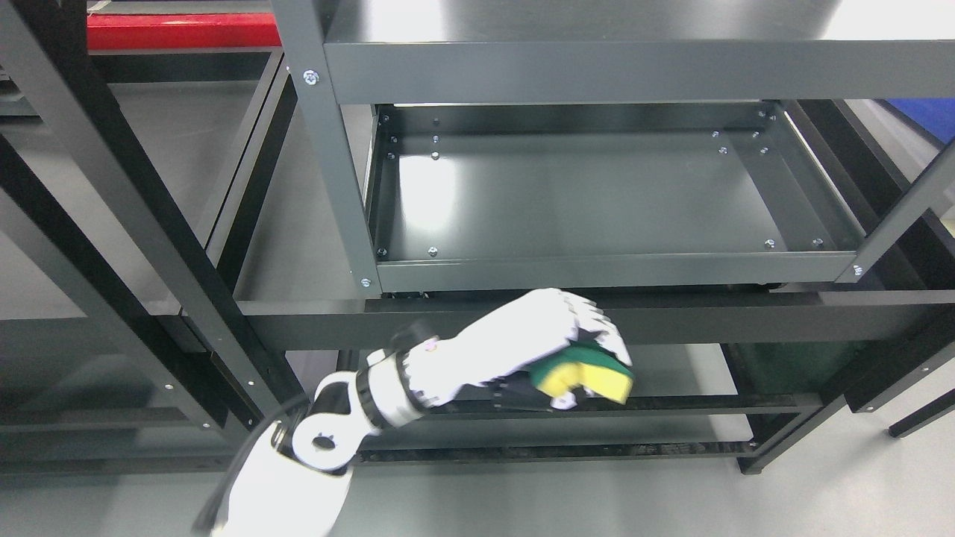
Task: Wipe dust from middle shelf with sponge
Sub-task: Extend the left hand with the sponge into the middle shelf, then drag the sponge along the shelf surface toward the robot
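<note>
One hand, the left hand (pixel 537 347), clasps the sponge (pixel 586 375) below and outside the middle shelf (pixel 597 201), whose front edge lies above it.

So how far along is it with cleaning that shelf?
Done: the left hand has its fingers closed around the yellow-and-green sponge. In hand: it holds the sponge in front of the rack, below the middle shelf. Left: the sponge isn't on the shelf, so the wiping remains.
</note>
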